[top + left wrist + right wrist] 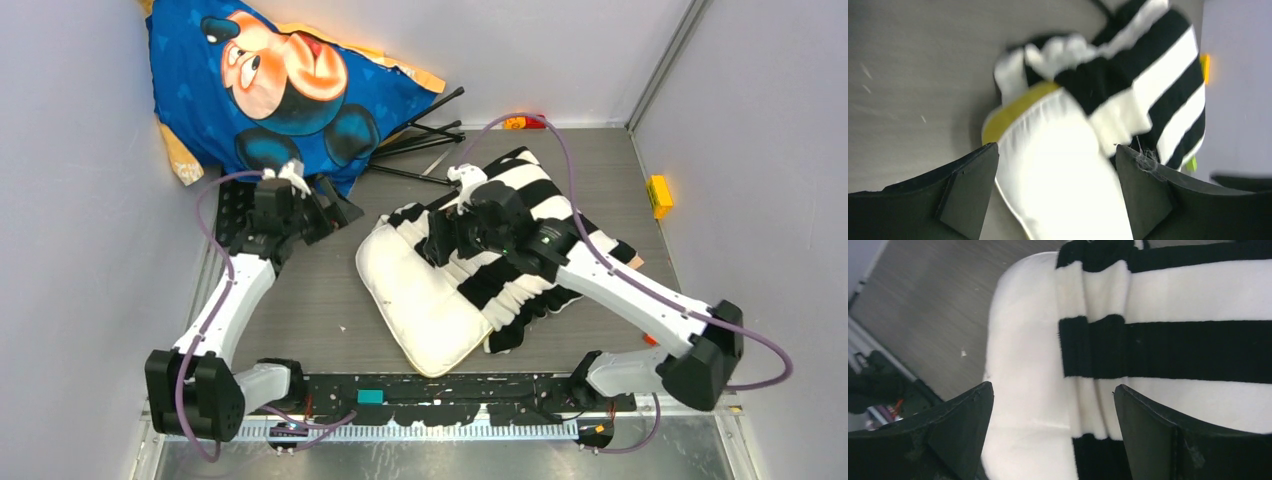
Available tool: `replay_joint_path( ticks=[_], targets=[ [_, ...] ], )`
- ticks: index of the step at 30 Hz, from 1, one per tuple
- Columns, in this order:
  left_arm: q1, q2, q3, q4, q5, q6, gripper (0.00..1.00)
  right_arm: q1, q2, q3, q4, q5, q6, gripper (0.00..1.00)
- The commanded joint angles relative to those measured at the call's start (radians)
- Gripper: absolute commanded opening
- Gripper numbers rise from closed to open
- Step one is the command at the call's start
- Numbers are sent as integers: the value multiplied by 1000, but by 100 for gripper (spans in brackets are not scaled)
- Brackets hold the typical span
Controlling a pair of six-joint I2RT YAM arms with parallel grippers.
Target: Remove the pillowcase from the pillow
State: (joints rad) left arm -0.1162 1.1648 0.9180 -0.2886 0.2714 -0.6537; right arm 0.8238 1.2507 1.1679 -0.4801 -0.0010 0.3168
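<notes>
Pillowcase [1173,340] bunched under right gripper [1053,390], fingers [963,430] spread, not held; left gripper [1057,147] likewise spread.

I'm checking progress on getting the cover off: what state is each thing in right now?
pillowcase: partly off, bunched over the pillow's far end
pillow: lying flat, near end bare
left gripper: open, empty, left of the pillow
right gripper: open, above the pillowcase's bunched edge
Mickey cushion: propped in the back left corner
</notes>
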Motion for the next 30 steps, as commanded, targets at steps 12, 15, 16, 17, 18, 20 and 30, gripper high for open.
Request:
replay_joint_path(
  ticks=[12, 15, 16, 17, 18, 20, 30],
  targets=[
    [-215, -200, -314, -84, 133, -247, 100, -18, 344, 115, 25, 145, -77, 89],
    [-295, -215, -401, 27, 80, -347, 100, -18, 364, 111, 44, 128, -58, 81],
    [-314, -205, -425, 80, 84, -379, 100, -18, 365, 107, 52, 126, -54, 77],
    [-328, -192, -443, 120, 91, -402, 100, -19, 364, 104, 56, 123, -51, 73],
    [-340, -178, -452, 153, 96, -420, 100, -20, 361, 101, 59, 122, -49, 68],
    [-360, -153, -459, 192, 91, -429, 100, -22, 350, 89, 67, 132, -39, 55],
    [-393, 8, -484, 498, 69, -461, 95, -23, 276, 26, 113, 138, 7, 0]
  ],
)
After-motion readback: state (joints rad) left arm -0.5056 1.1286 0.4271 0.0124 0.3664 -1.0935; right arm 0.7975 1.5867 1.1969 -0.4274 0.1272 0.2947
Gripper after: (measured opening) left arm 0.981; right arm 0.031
